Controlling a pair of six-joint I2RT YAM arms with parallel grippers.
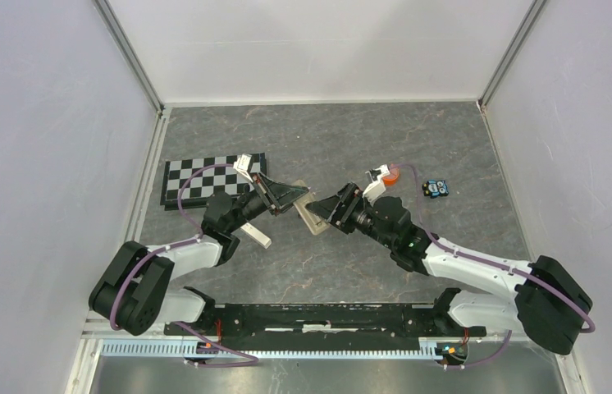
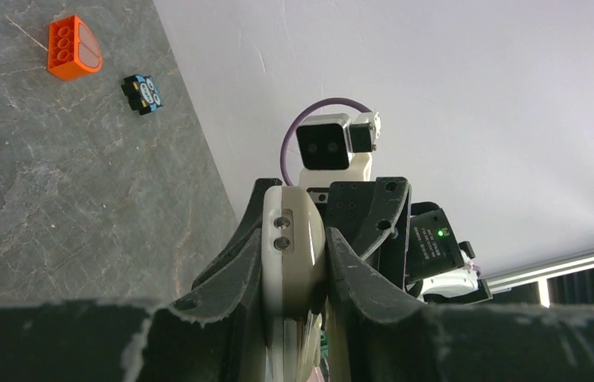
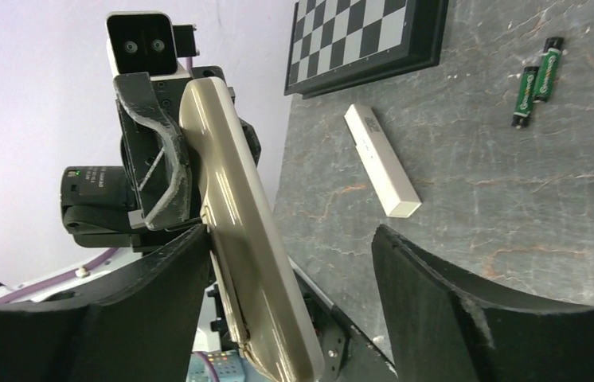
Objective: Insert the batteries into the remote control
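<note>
My left gripper is shut on the remote control and holds it above the table; in the left wrist view the tan remote sits clamped between both fingers. My right gripper is open around the remote's other end. In the right wrist view the remote lies against the left finger, with a wide gap to the other finger. The two batteries, dark with green markings, lie side by side on the table. They are hidden in the top view.
A white flat slab lies on the table below the left gripper, also in the right wrist view. A chessboard sits at the left. An orange brick and a small black-and-blue toy lie at the right.
</note>
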